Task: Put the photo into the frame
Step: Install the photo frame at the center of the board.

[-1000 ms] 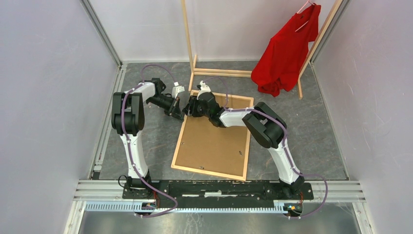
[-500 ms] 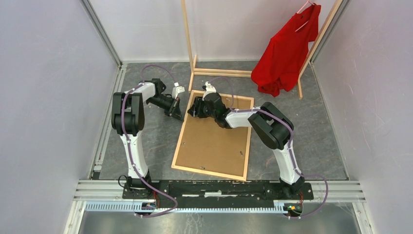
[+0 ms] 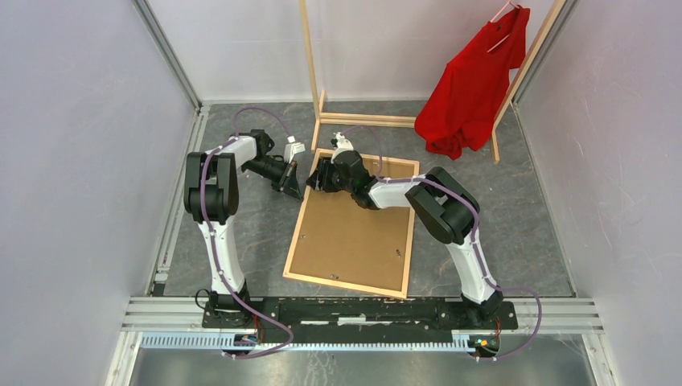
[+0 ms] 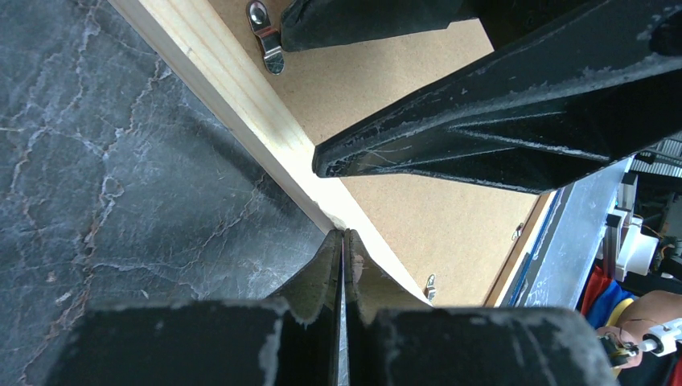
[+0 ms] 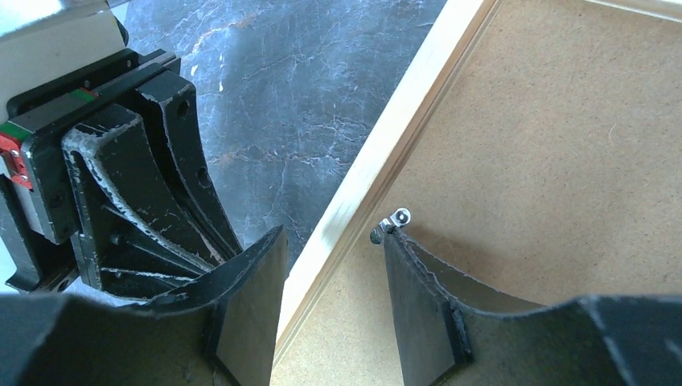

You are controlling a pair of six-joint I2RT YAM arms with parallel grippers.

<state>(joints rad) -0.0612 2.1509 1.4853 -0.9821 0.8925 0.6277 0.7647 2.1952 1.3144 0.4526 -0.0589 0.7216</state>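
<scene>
The frame (image 3: 293, 241) of light wood lies flat on the dark floor, back side up. A brown backing board (image 3: 354, 233) fills it, and the photo is hidden. My left gripper (image 3: 294, 190) is shut, and its tips (image 4: 343, 235) rest against the outer edge of the frame's left rail (image 4: 233, 88). My right gripper (image 3: 315, 181) is open over the same rail near the far left corner. In the right wrist view it (image 5: 334, 235) straddles the rail (image 5: 386, 153), one finger outside it. The other fingertip touches a small metal clip (image 5: 392, 221) on the board.
A tall wooden clothes rack (image 3: 366, 119) stands just behind the frame, with a red shirt (image 3: 474, 76) hanging at the back right. Grey walls close in both sides. More metal clips (image 4: 265, 36) sit along the board's edges.
My right gripper has shifted slightly at the frame's far left corner, first away from the left gripper, then a little toward the far edge. The left arm has not moved.
</scene>
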